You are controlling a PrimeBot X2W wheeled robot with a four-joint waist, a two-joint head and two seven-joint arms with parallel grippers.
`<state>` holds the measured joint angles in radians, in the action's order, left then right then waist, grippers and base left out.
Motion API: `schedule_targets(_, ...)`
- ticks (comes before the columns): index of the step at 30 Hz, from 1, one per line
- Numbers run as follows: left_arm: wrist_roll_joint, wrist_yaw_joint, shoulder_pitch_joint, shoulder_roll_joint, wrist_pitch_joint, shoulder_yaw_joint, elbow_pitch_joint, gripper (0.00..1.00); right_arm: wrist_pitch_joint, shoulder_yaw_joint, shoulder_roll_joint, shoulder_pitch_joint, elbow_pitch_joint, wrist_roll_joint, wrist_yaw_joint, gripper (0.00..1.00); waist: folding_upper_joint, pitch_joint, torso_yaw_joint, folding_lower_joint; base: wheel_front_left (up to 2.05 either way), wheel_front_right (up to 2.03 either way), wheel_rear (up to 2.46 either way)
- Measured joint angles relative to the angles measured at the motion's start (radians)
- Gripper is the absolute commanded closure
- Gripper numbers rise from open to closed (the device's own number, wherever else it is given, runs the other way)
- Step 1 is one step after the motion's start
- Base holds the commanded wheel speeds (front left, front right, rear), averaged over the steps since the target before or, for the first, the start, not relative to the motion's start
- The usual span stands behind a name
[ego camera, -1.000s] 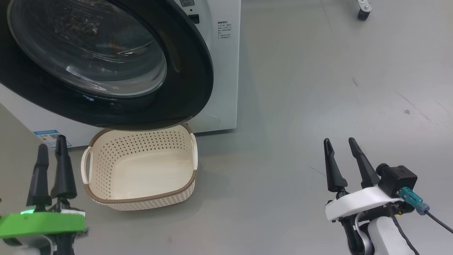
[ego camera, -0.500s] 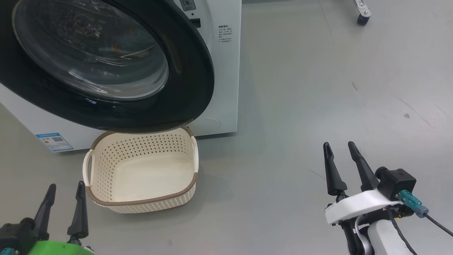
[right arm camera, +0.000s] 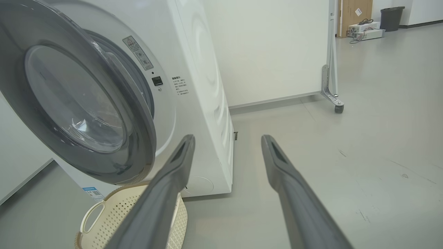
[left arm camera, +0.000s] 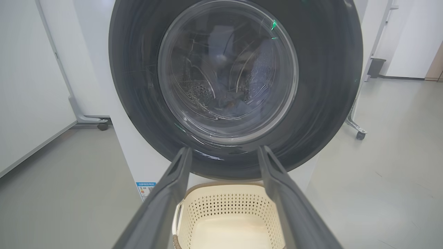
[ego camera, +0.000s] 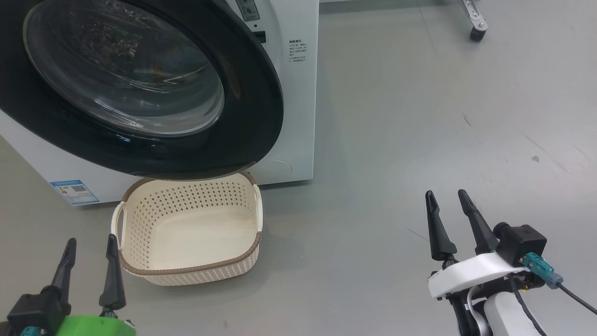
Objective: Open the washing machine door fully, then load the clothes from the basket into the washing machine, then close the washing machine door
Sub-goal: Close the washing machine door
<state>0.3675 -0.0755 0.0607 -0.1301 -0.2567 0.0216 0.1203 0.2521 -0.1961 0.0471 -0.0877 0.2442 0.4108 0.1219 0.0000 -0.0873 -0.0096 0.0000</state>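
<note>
The washing machine (ego camera: pixel 298 116) is white, and its door (ego camera: pixel 252 93), black-rimmed with bulging glass, stands partly open, away from the front. Through the glass, bluish clothes (left arm camera: pixel 242 100) show dimly in the drum. The cream basket (ego camera: pixel 196 268) stands on the floor under the door, with nothing in it. My left gripper (ego camera: pixel 91 240) is open just left of the basket's near corner. In the left wrist view its fingers (left arm camera: pixel 224 149) point at the door (left arm camera: pixel 328 69) above the basket (left arm camera: pixel 225 204). My right gripper (ego camera: pixel 445 193) is open over bare floor far to the right.
A blue label (ego camera: pixel 74 191) marks the machine's lower left corner. A caster of a wheeled frame (ego camera: pixel 475 32) stands at the far right, and a white partition (right arm camera: pixel 277 52) rises behind the machine. Grey floor (ego camera: pixel 419 116) stretches right of the machine and basket.
My left gripper has dropped toward the view's bottom left corner, its fingers now showing wider apart. The head view has tilted slightly. The right gripper and basket stay put.
</note>
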Motion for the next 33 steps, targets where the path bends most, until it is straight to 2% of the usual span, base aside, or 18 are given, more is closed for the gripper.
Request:
schedule_targets(13, -0.055, -0.009, 0.001, 0.044, 0.000, 0.018, 0.021, 0.00, 0.000, -0.002, 0.000, 0.017, 0.002, -0.003, 0.000, 0.00, 0.0000, 0.004, 0.002, 0.0000, 0.00, 0.00, 0.00)
schedule_targets(27, -0.090, -0.022, 0.001, 0.061, 0.000, 0.044, 0.028, 0.00, 0.000, -0.003, 0.014, 0.017, -0.005, -0.081, -0.002, 0.00, 0.0000, -0.001, 0.004, 0.0000, 0.00, 0.00, 0.00)
schedule_targets(33, -0.114, -0.028, 0.001, 0.069, 0.000, 0.048, 0.029, 0.00, 0.000, -0.002, 0.017, 0.017, -0.008, -0.116, -0.017, 0.00, 0.0000, -0.004, 0.007, 0.0000, 0.00, 0.00, 0.00)
